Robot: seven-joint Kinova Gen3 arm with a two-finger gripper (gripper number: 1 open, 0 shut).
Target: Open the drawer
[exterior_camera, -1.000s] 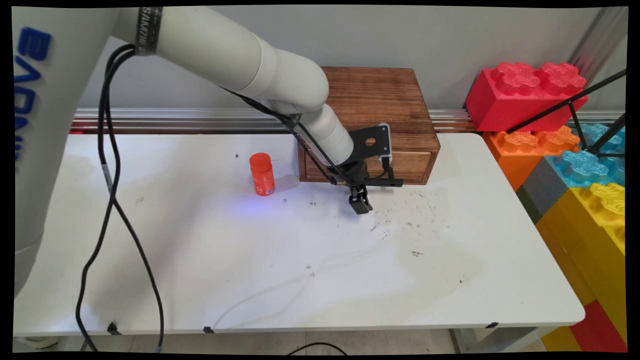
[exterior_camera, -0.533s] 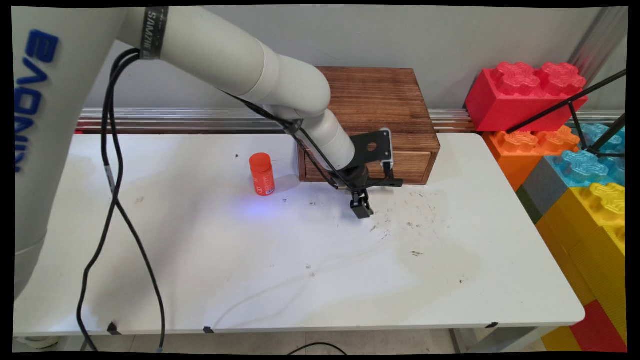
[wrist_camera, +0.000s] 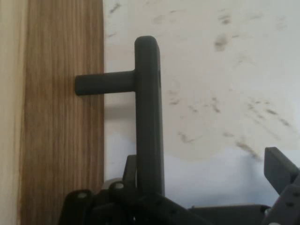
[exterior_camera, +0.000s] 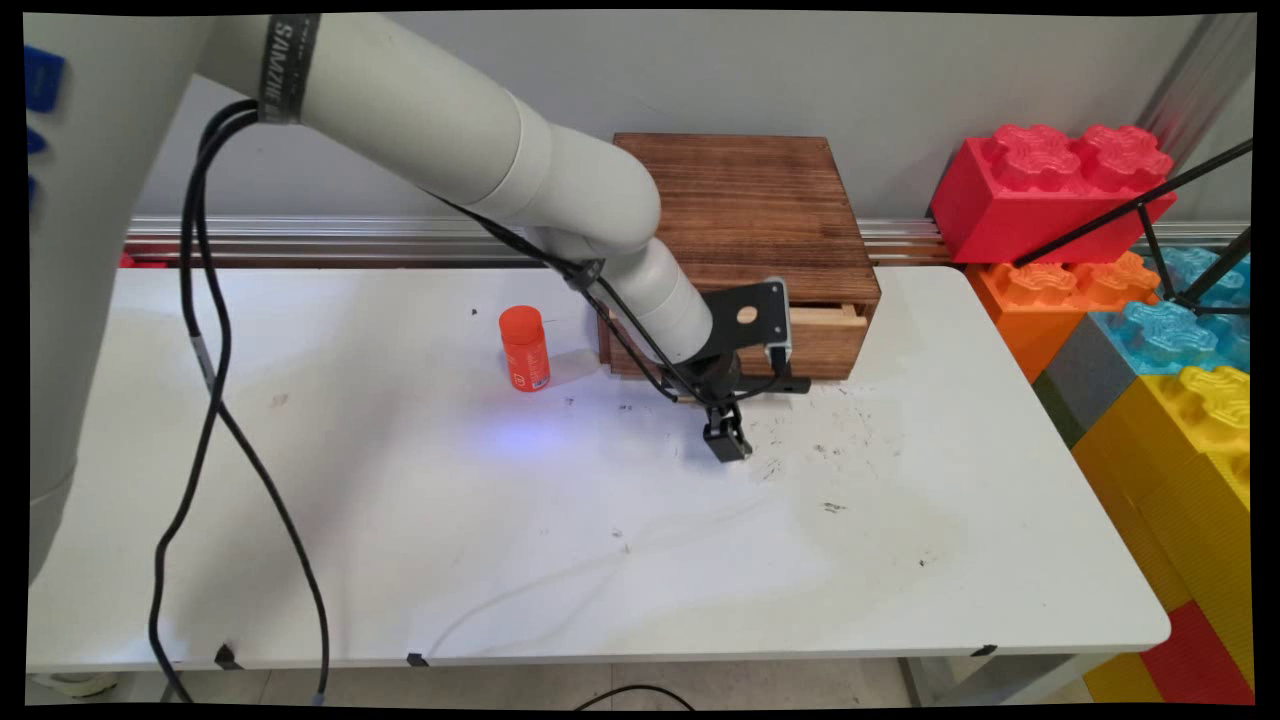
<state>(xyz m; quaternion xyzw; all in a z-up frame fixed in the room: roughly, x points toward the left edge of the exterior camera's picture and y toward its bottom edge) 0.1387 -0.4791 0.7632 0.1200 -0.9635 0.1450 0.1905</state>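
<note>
Drawer (exterior_camera: 825, 335) slid out; handle (wrist_camera: 147, 117) base hidden.

White table (exterior_camera: 600, 560), orange bottle (exterior_camera: 524, 348), wooden drawer box (exterior_camera: 745, 215), seemingly ajar

Dark brown wood-grain box (exterior_camera: 760, 200) with black handle (wrist_camera: 147, 117); orange bottle (exterior_camera: 524, 348); white, black-scuffed table (exterior_camera: 600, 520).

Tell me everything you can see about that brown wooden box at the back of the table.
The brown wooden box has dark, grained boards and sits on the white table against the wall. Its front drawer is pulled slightly out, showing paler wood along its top. A black T-shaped handle sticks out from the drawer front, and the black gripper is at it.
</note>
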